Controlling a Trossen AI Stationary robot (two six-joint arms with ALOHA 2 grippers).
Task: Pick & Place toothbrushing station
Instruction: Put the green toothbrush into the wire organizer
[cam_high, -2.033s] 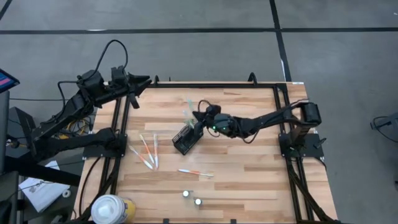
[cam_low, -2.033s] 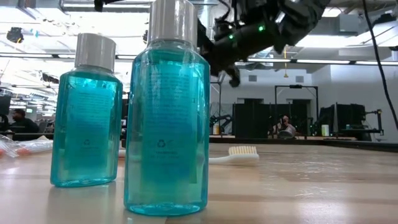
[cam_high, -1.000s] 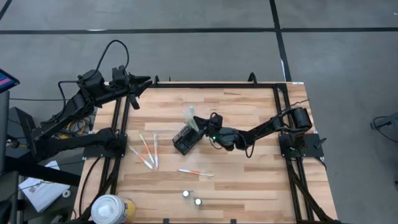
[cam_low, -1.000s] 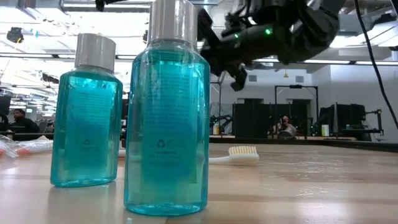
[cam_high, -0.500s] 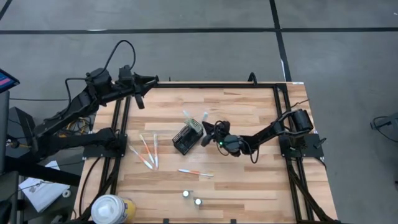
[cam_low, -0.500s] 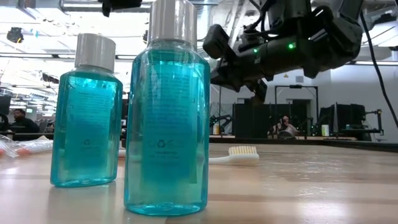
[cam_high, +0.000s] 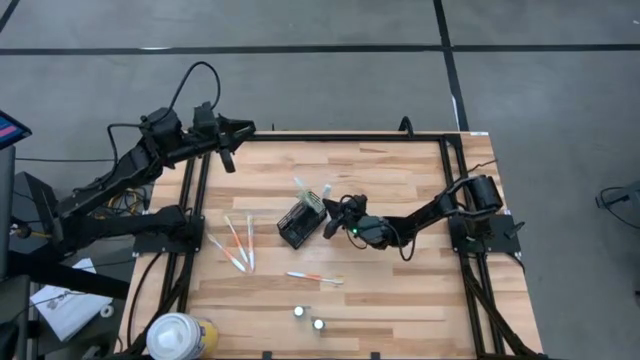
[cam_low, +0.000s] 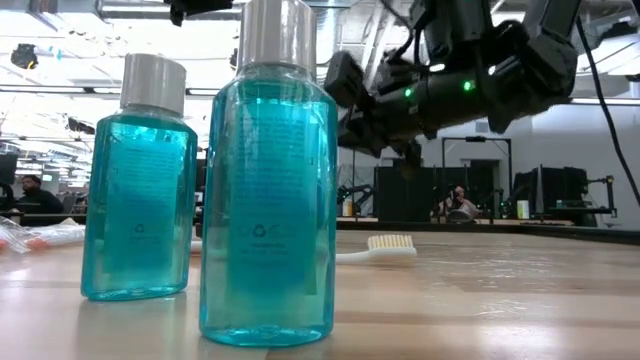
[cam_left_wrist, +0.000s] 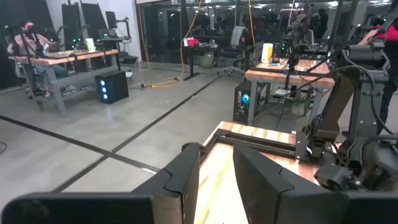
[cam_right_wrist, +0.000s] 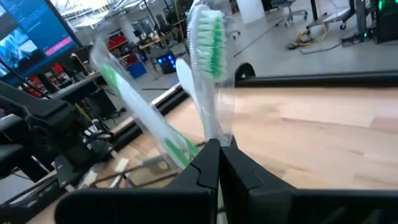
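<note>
Right gripper (cam_high: 333, 216) closed, beside mesh holder (cam_high: 298, 222) holding 2 toothbrushes (cam_right_wrist: 210, 68); left gripper (cam_left_wrist: 216, 177) part-open, empty.

We see the small black wire-mesh holder (cam_high: 298, 223) mid-table with two white green-accented toothbrushes (cam_high: 312, 194) leaning out of it. Three more toothbrushes (cam_high: 237, 245) lie left of it, another (cam_high: 314, 278) just in front.
</note>
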